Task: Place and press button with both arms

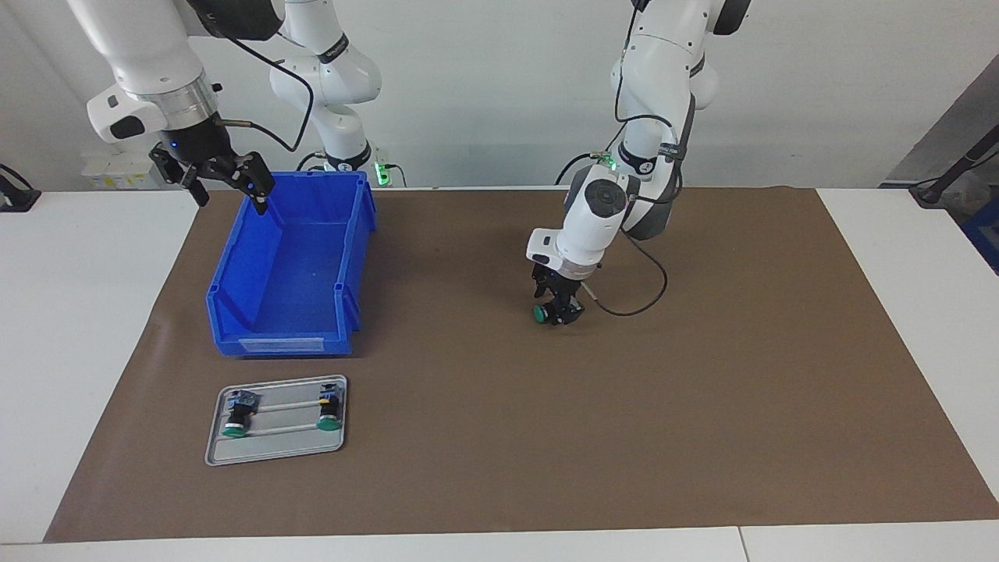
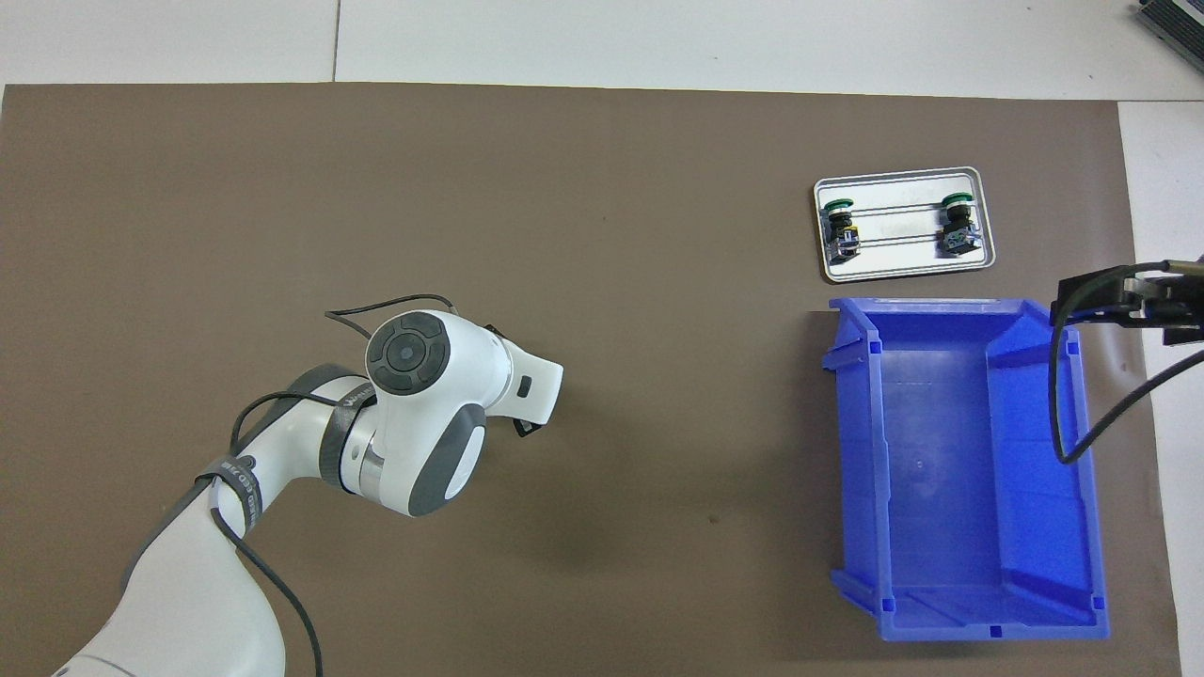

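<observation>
**Third button in the left arm's grasp, mid-worktop**

Taking the blue bin (image 1: 293, 265) as landmark: the right gripper (image 1: 226, 176) hangs over its rim, jaws spread and empty, waiting. The tray (image 1: 277, 449), just beside the bin and farther from the robots, carries two buttons. Toward the left arm's end, well apart from the bin, the left gripper (image 1: 559, 308) stands low over the mat, jaws around the button (image 1: 541, 314), though how firm the grip is I cannot tell. Its long axis lies roughly level, green cap toward the bin. Likely next: lift and carry to the tray.
</observation>
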{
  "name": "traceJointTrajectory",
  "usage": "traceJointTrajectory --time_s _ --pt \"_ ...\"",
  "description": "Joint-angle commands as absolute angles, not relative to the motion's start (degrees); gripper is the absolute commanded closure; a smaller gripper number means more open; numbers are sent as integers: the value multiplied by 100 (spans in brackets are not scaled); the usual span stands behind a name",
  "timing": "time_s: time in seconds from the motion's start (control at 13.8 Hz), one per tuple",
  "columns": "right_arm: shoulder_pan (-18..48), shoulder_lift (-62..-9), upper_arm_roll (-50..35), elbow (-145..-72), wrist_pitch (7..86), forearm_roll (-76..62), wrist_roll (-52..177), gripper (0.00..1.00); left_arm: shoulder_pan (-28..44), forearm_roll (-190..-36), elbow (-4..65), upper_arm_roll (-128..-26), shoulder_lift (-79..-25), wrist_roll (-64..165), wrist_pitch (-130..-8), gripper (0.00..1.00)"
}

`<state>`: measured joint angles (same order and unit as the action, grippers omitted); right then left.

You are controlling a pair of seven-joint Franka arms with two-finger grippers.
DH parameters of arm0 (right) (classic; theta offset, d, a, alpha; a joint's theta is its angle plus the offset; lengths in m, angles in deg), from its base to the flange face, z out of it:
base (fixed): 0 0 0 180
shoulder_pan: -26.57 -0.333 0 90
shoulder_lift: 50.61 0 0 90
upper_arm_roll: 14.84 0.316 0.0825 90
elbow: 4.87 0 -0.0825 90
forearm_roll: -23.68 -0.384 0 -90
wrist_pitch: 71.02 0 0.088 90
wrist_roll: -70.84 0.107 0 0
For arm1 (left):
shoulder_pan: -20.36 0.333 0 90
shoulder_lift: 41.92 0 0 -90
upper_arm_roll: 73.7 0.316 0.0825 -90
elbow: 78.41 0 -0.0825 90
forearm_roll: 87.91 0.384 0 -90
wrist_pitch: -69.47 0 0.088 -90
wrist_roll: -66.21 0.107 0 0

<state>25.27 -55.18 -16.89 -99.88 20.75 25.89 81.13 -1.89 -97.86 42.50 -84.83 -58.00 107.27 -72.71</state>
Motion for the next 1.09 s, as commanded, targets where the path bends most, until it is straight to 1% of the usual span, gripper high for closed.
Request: traceJointTrajectory --time_s 0.0,0.14,0.22,0.29,0.51,0.8,1.01 --pt "2596 -5676 -1669 -10190 2197 2553 7954 0 -240 -9855 4446 -8425 -5633 10805 -7397 71" --pt "2605 -5668 -1678 -10190 2197 2553 7972 0 -205 -9855 4446 -8425 -5642 10805 -7423 89" --pt "2605 -5668 -1669 -10190 2197 2553 7963 0 -196 -9855 4446 -8425 -5642 10805 -7450 96" --pt "2613 -5668 -1678 -10181 2197 2553 7955 0 -187 -9855 4446 -8425 -5659 10805 -7519 100" --pt "2613 -5668 -1678 -10172 2197 2553 7963 0 -144 -9863 4367 -8434 -5703 10805 -7695 100" --pt "2622 -5668 -1686 -10146 2189 2500 7955 0 146 -9986 4262 -8477 -5800 10857 -7801 100" --pt "2578 -5668 -1686 -10146 2197 2474 7963 0 427 -10721 4095 -8504 -5844 11592 -7731 100"
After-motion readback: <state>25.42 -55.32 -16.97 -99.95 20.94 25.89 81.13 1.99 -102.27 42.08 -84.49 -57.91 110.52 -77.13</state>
